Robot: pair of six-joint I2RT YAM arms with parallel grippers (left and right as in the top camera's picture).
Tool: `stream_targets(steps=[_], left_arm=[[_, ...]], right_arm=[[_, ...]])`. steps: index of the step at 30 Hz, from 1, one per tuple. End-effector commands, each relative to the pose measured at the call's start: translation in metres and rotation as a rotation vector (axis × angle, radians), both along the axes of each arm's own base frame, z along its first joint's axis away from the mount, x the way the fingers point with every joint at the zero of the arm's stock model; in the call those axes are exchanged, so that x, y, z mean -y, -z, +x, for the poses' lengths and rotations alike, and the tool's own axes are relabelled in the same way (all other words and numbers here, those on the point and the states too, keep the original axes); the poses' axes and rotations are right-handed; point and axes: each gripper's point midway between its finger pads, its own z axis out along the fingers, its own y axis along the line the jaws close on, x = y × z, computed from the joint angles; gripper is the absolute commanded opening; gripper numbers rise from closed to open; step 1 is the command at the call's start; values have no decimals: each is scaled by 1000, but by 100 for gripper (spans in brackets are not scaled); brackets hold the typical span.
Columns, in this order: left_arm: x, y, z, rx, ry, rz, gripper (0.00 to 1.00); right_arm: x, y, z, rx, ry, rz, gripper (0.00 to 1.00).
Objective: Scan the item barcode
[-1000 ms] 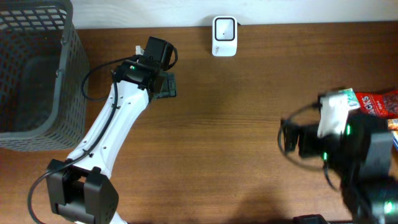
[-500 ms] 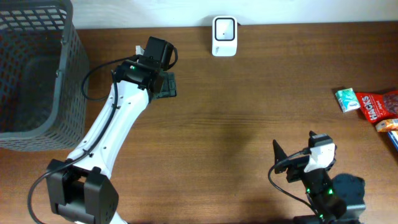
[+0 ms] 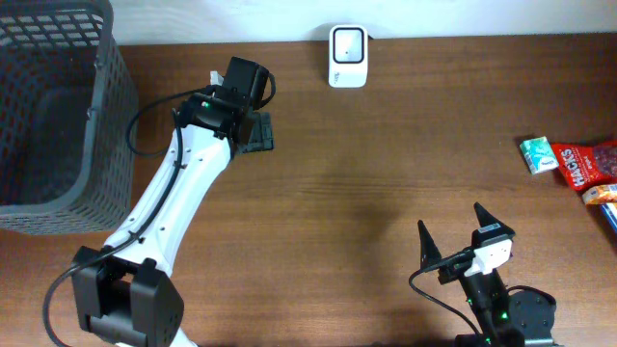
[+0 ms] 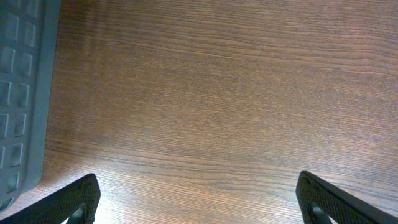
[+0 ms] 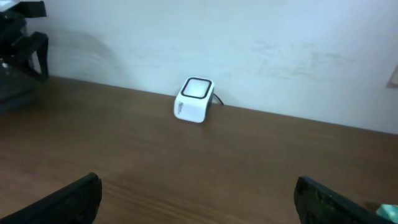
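The white barcode scanner (image 3: 347, 43) stands at the table's back edge; the right wrist view shows this scanner (image 5: 194, 99) ahead against the wall. The items lie at the right edge: a green packet (image 3: 537, 154), a red snack bag (image 3: 588, 162) and a blue and orange pack (image 3: 605, 198). My right gripper (image 3: 453, 231) is open and empty near the front edge, pointing toward the back, well left of the items. My left gripper (image 3: 255, 131) hovers left of the scanner, open over bare wood (image 4: 200, 205). The right wrist view likewise shows only wood between that gripper's (image 5: 202, 202) fingers.
A grey mesh basket (image 3: 48, 106) fills the back left corner, and its wall (image 4: 18, 93) shows at the left of the left wrist view. The left arm (image 5: 18, 43) appears at the upper left of the right wrist view.
My right arm has pulled away from the items at the right edge toward the front of the table and now settles there. The left arm has not moved.
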Motion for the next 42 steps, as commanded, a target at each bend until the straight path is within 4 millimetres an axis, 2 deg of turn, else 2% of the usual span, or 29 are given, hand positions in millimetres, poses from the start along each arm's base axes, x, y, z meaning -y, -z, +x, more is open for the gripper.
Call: stream_targets(steps=[1, 8, 18, 25, 27, 28, 37, 42], left_arm=[[-2, 2, 0, -5, -5, 11, 99], [-2, 2, 0, -4, -5, 11, 99], [-2, 2, 0, -4, -5, 11, 99], [-2, 2, 0, -4, -5, 11, 99], [-2, 2, 0, -4, -5, 11, 99], [-2, 2, 0, -4, -5, 11, 99], [-2, 2, 0, -4, -5, 11, 99], [-2, 2, 0, -4, -5, 11, 99]], right_arm=[[10, 1, 2, 10, 55, -12, 98], [14, -9, 6, 82, 79, -10, 98], [10, 23, 18, 102, 62, -5, 98], [16, 26, 20, 91, 108, -7, 98], [18, 37, 20, 48, 114, -12, 98], [18, 51, 19, -12, 109, -12, 98], [23, 50, 20, -8, 133, -9, 98], [33, 52, 21, -15, 191, -14, 98]])
